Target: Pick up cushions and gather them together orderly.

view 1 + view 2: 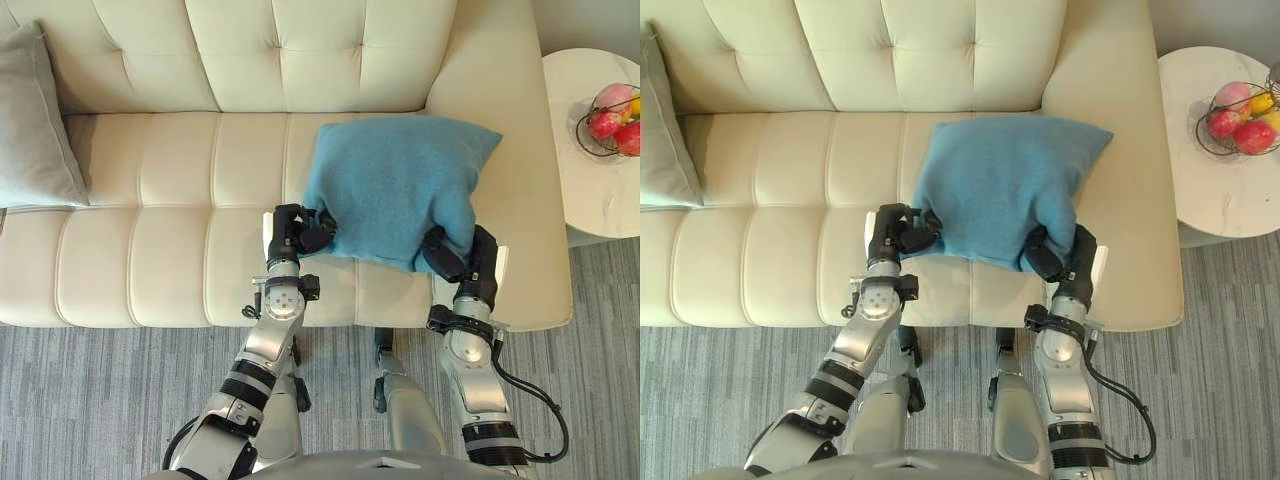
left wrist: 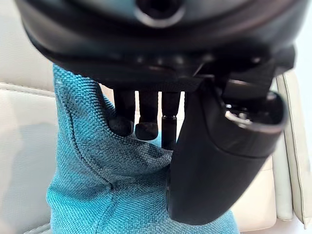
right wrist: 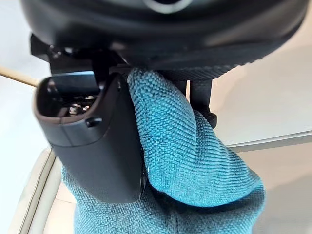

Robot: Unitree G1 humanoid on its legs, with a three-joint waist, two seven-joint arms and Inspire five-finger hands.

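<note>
A home living room: a cream tufted sofa (image 1: 180, 170) with a grey cushion (image 1: 35, 130) and a blue cushion (image 1: 395, 185), grey carpet (image 1: 100, 400) nearer, and a round white side table (image 1: 590, 195) with a fruit bowl (image 1: 583, 132) at the right.

Bright, even light — faint soft shadow beside the cushion (image 2: 97, 195)

Silver-grey arms (image 1: 262, 348) with black bands, dark hands (image 1: 298, 232)

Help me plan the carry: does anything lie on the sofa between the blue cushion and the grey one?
Nothing visible does. The left hand and right hand grip the blue cushion by its near corners; the sofa seat lies bare from it to the grey cushion.
</note>
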